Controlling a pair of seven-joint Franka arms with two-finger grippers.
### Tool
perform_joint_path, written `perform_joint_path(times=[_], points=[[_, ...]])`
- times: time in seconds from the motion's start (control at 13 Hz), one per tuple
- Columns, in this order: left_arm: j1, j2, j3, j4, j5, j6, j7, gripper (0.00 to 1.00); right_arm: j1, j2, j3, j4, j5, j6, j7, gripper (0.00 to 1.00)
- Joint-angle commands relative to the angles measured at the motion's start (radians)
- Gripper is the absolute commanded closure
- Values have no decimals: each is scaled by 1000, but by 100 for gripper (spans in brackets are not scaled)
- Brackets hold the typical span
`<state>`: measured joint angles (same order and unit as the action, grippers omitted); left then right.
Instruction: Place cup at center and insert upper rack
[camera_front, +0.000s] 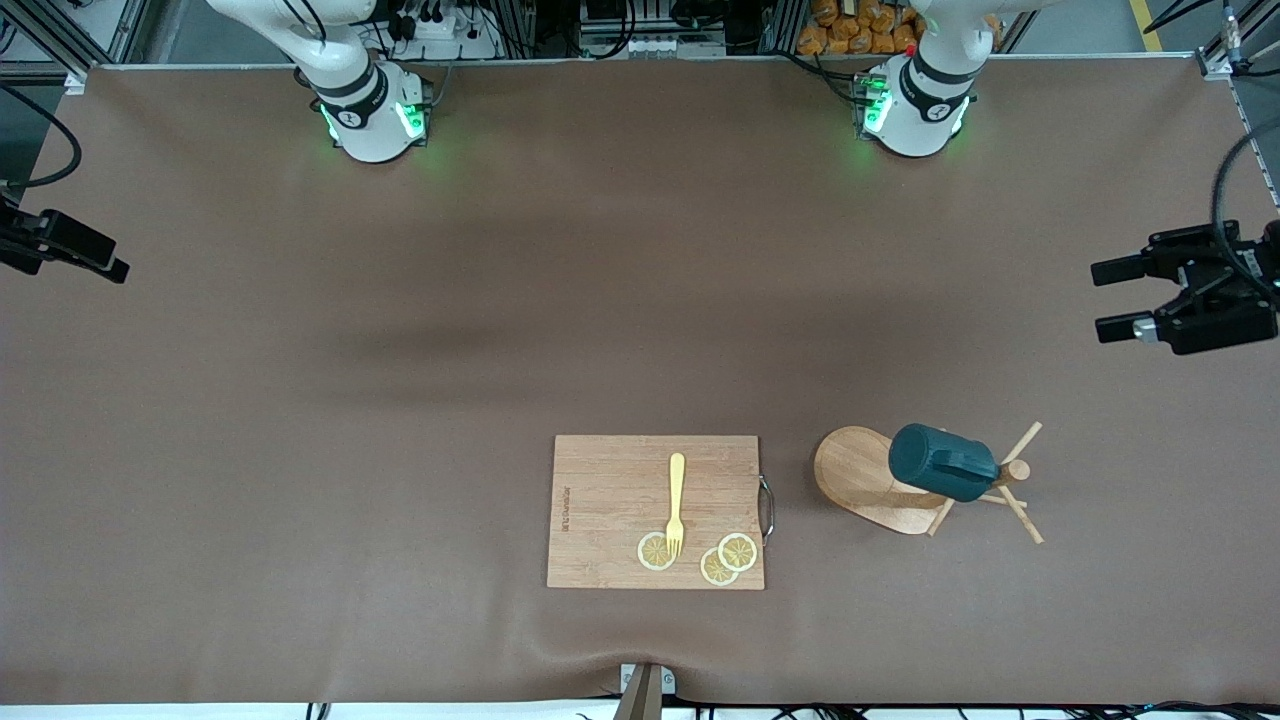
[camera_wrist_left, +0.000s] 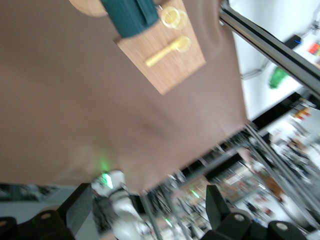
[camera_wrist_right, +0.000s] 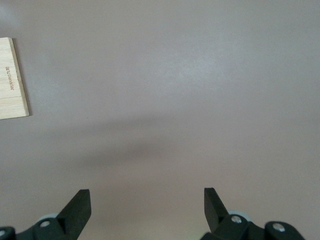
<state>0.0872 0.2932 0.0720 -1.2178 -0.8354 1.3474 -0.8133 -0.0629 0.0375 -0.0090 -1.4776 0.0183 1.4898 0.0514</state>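
The dark teal cup (camera_front: 940, 462) hangs on the light wooden upper rack (camera_front: 860, 480), over its oval base and against its post and pegs, toward the left arm's end of the table. The cup also shows in the left wrist view (camera_wrist_left: 130, 17), with a bit of the rack's base (camera_wrist_left: 87, 5) beside it. My left gripper (camera_front: 1098, 300) is open and empty over the table's edge at the left arm's end, well away from the cup; its own view shows the same (camera_wrist_left: 148, 202). My right gripper (camera_front: 105, 262) is open and empty (camera_wrist_right: 147, 200) over bare table at the right arm's end.
A rectangular wooden cutting board (camera_front: 610, 480) lies near the front edge beside the rack, with a yellow fork (camera_front: 677, 500) and three lemon slices (camera_front: 737, 551) on it and a metal handle (camera_front: 768, 508) facing the rack. A brown cloth (camera_front: 500, 300) covers the table.
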Motion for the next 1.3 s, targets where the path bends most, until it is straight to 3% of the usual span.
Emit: perform_joint_path(times=[0.0,0.31,0.54,0.77,1.0,1.23], points=[[-15,-64,-46,-35,178,1,92,0,0,2,3,6,3,-6,7,0],[-73,-109,-47,-74,419,1,215,0,2,2,1,6,3,-6,-1,0],[-75,-167,-72,-165,579,16,334,0,2,2,3,6,5,-6,-4,0],[-73,-256,-89,-308,669,94,434,0,23,2,1,6,2,-6,1,0],[-76,-290,-135,-362,809,125,480,0,26,1,-3,6,2,-6,-4,0],[-72,-341,-139,-432,831,203,623,0,26,1,-3,0,-3,-8,-2,0]])
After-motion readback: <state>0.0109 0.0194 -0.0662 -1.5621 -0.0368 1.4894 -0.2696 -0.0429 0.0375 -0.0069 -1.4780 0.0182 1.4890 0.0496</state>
